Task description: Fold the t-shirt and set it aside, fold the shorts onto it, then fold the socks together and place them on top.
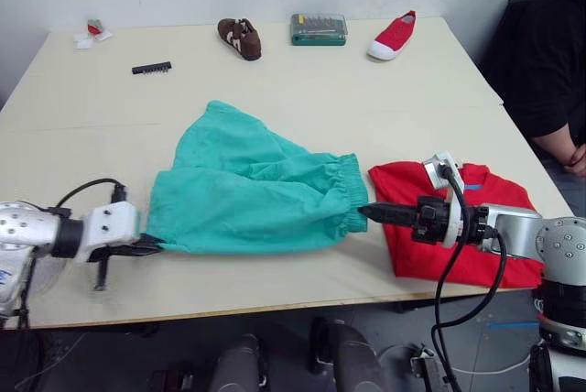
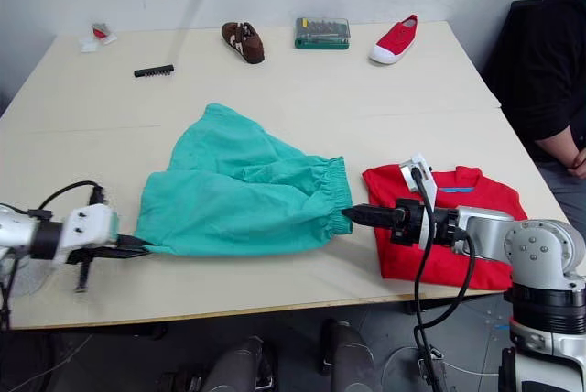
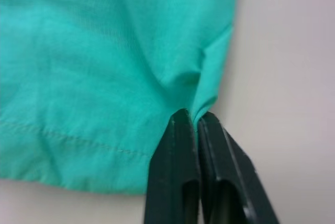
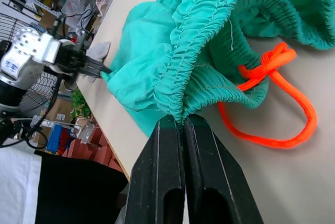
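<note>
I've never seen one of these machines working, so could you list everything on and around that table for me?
shorts: one, teal-green, table middle, pinched at both ends
drawstring: one, orange, at the waistband
t-shirt: one, red, folded, near right edge
brown shoe: one, far side
red shoe: one, far right
bit case: one, green, between the shoes
bit strip: one, black, far left
table: one, pale wood
person: one, dark clothing, right of table
left gripper: shut on shorts hem
right gripper: shut on waistband

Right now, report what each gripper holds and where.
Left gripper pinches the shorts at a leg-hem corner; right gripper pinches their gathered waistband.
</note>
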`<state>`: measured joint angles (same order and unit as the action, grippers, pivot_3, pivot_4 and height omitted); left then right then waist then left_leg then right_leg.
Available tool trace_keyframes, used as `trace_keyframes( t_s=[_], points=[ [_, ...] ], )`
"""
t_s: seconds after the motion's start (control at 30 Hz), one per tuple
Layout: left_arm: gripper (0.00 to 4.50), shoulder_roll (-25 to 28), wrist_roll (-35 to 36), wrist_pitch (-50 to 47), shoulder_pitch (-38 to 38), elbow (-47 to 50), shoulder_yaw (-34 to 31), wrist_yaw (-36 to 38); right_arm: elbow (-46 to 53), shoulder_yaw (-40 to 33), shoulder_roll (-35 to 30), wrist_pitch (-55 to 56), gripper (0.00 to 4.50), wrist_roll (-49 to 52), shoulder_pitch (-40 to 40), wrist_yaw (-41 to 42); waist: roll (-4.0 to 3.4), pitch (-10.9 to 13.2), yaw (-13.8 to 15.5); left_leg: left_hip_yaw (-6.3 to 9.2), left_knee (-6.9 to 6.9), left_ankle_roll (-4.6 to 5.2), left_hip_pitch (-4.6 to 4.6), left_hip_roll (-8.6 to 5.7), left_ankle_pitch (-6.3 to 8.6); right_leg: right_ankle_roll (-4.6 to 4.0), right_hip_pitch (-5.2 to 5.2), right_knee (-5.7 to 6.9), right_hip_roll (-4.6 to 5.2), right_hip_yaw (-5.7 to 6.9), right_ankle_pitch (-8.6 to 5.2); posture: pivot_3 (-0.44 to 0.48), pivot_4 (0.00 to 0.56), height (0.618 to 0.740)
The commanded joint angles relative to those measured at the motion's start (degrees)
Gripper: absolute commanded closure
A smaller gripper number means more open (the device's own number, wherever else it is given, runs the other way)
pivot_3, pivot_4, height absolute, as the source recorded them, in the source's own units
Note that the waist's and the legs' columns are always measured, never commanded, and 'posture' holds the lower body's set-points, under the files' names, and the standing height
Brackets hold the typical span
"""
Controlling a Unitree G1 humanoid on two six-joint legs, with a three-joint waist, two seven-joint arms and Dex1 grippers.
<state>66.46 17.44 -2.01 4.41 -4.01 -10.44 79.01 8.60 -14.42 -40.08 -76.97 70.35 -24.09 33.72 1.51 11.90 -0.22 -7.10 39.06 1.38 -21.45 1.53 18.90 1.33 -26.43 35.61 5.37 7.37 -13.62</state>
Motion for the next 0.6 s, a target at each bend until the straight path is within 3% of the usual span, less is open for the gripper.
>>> trace_keyframes(
  t_s=[0.03,0.17,0.3,0.4,0.43,0.6],
  points=[
    [4.45,3.09,3.46,-2.46,-2.5,1.71,-3.36,5.36,-1.07,-1.75,-1.29,0.94,4.5,-0.57,-0.21,1.24,-0.01,0.0,0.03,0.0,0.0,-0.01,0.0,0.0,0.01,0.0,0.01,0.0,0.0,0.0,0.0,0.0,0.15,0.74],
    [4.45,0.76,1.01,-0.68,-1.23,2.26,-0.36,3.16,0.76,0.72,-1.9,5.96,4.5,-6.71,1.06,1.98,-0.06,0.03,0.25,0.01,0.0,0.04,-0.01,-0.01,0.04,0.0,0.01,-0.01,0.0,0.0,0.0,0.0,0.15,0.74],
    [4.45,-2.19,0.27,-0.97,-0.22,4.42,2.28,1.37,10.48,8.07,-8.08,20.16,4.5,-22.48,7.6,5.52,-0.15,0.07,0.52,0.01,-0.01,0.03,-0.05,-0.03,0.05,0.01,0.0,-0.03,0.01,0.0,-0.01,0.0,0.15,0.74],
    [4.45,-2.5,-0.11,-0.67,0.39,4.3,2.74,1.32,14.01,9.7,-12.25,29.78,4.5,-31.13,13.2,8.31,-0.13,0.07,0.38,-0.02,0.0,-0.17,-0.09,-0.03,0.0,0.05,0.0,-0.09,-0.04,0.01,-0.01,0.0,0.15,0.74],
    [4.5,-2.58,-0.14,-0.63,0.7,4.21,2.99,1.3,15.18,8.91,-13.33,31.77,4.0,-32.49,15.33,9.26,-0.13,0.07,0.31,-0.03,0.0,-0.17,-0.08,-0.04,0.0,0.08,0.0,-0.1,-0.04,0.0,-0.02,0.0,0.15,0.74],
    [4.5,-2.88,-0.51,0.19,1.89,3.24,3.95,1.76,20.71,1.27,-14.7,39.81,2.45,-36.39,24.8,11.63,-0.13,0.07,0.31,-0.04,0.0,-0.22,-0.04,0.01,0.01,0.09,0.01,-0.1,-0.1,-0.01,-0.02,0.0,0.15,0.74]
  ],
)
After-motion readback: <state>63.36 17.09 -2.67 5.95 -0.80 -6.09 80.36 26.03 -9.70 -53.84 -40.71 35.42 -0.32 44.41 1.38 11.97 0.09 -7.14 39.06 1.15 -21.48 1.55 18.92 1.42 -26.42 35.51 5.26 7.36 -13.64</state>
